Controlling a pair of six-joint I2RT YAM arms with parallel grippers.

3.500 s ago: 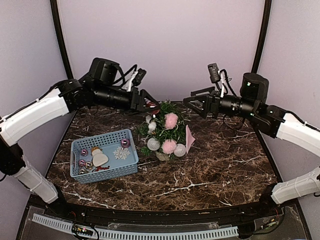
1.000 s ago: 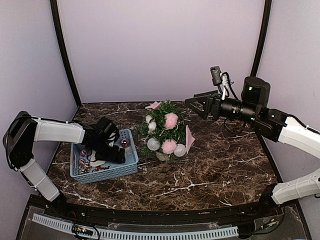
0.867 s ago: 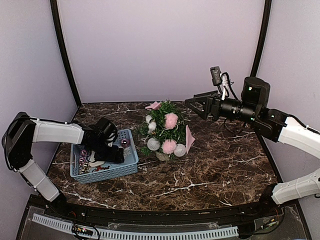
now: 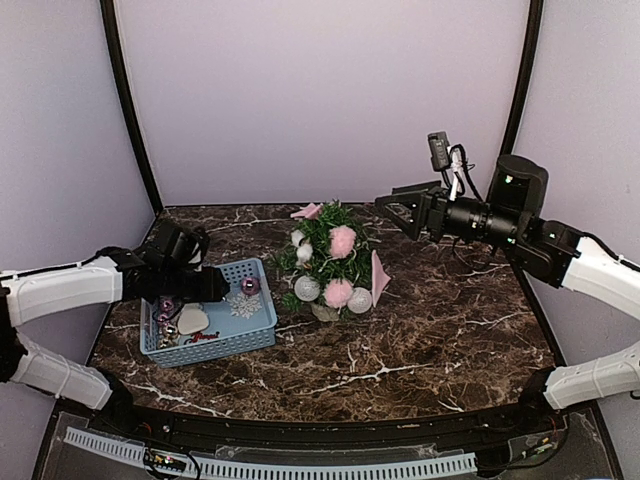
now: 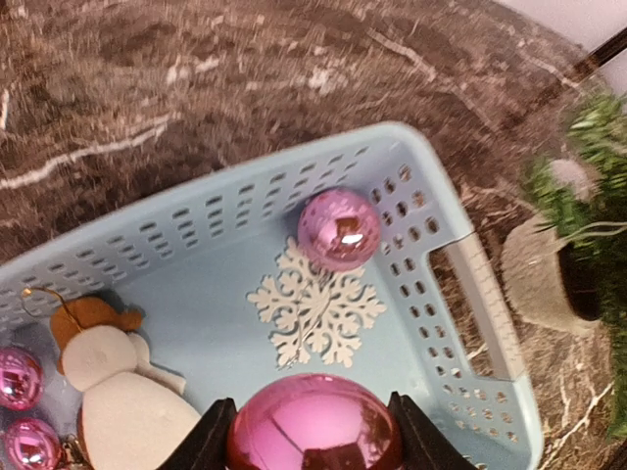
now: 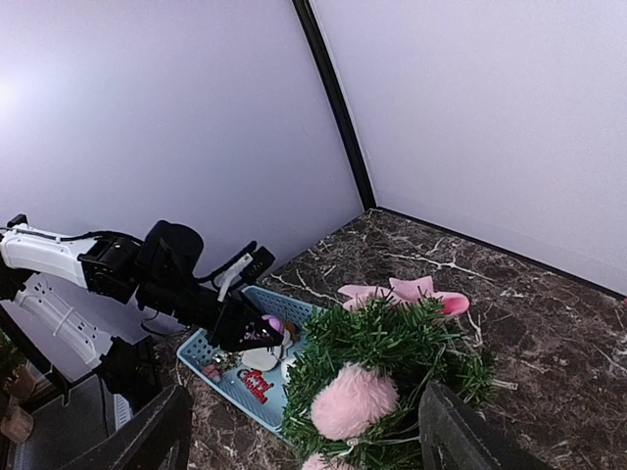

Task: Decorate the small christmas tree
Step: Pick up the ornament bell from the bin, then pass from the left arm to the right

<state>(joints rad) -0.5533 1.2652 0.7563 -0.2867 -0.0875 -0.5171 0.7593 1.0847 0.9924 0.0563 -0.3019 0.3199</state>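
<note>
The small christmas tree [image 4: 330,258] stands mid-table in its white pot [image 4: 325,312], hung with pink pom-poms [image 4: 343,241] and silver balls [image 4: 307,288]. In the left wrist view my left gripper [image 5: 312,441] is shut on a shiny pink bauble [image 5: 313,423], held just above the blue basket [image 5: 294,181]. From above, the left gripper [image 4: 218,288] hovers over the basket's middle, left of the tree. My right gripper [image 4: 392,206] hangs open and empty above and right of the tree. Its wrist view looks down on the tree [image 6: 392,338] between its fingers.
The basket [image 4: 210,352] holds a white snowflake [image 5: 313,313], another pink bauble [image 5: 338,228], a snowman figure [image 5: 113,392] and small pink balls [image 5: 20,377]. A pink star [image 4: 306,211] lies behind the tree and a pink piece [image 4: 379,277] leans at its right.
My left gripper has closed on the pink bauble and lifted out of the basket, with the arm drawn back to the left. The right arm has barely moved.
</note>
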